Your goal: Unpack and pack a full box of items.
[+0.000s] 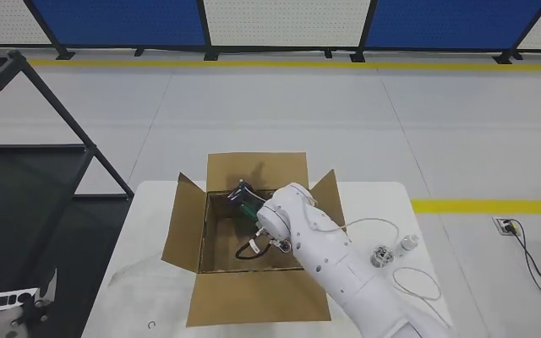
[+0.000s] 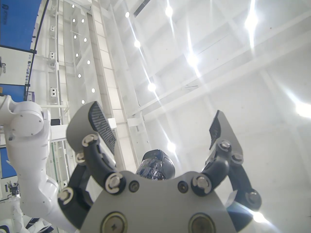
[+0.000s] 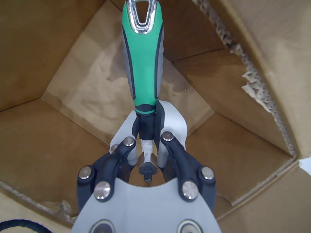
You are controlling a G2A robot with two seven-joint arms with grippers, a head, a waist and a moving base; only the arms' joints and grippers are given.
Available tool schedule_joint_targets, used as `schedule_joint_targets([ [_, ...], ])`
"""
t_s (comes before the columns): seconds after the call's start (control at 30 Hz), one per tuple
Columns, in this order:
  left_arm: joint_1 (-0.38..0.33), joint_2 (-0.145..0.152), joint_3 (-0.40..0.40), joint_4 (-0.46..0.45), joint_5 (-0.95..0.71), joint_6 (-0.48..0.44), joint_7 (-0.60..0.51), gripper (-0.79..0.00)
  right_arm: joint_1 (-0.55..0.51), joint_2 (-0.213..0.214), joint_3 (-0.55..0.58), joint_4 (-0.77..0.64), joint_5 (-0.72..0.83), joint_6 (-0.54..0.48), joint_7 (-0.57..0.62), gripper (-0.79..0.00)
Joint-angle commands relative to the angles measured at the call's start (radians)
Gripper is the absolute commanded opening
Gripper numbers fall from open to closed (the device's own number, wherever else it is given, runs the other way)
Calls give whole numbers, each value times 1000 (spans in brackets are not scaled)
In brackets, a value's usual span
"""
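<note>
Green-handled tool (image 3: 143, 69) is sitting inside the cardboard box (image 3: 48, 37), with the right gripper (image 3: 147, 127) clamping its dark neck. The left gripper (image 2: 158, 117) is gaping wide and empty. Held at one end, the tool is likely risking a pivot against a box wall.

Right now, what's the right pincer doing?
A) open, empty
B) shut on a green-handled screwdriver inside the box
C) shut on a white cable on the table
B: the right pincer is clamped on the green-handled screwdriver, down inside the box.
</note>
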Motion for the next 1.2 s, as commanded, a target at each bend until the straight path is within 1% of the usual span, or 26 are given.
schedule_joint_targets([
  [0.0,0,0,0,0,0,0,0,0,17,-14,-14,73,5,0,-1,-785],
  [0.2,0,0,0,0,0,0,0,0,46,-58,-46,206,35,-30,-47,-785],
  [0.4,0,0,0,0,0,0,0,0,71,-95,-67,300,48,-50,-78,-785],
  [0.7,0,0,0,0,0,0,0,0,91,-138,-82,398,63,-71,-110,-785],
  [0.93,0,0,0,0,0,0,0,0,96,-161,-88,448,67,-72,-112,-785],
  [0.97,0,0,0,0,0,0,0,0,98,-163,-88,453,69,-70,-112,-763],
  [1.0,0,0,0,0,0,0,0,0,99,-165,-88,459,69,-69,-112,-677],
  [1.07,0,0,0,0,0,0,0,0,101,-169,-86,468,73,-68,-114,-616],
  [1.1,0,0,0,0,0,0,0,0,102,-170,-85,472,75,-68,-115,-622],
  [1.17,0,0,0,0,0,0,0,0,104,-173,-84,477,77,-67,-116,-606],
])
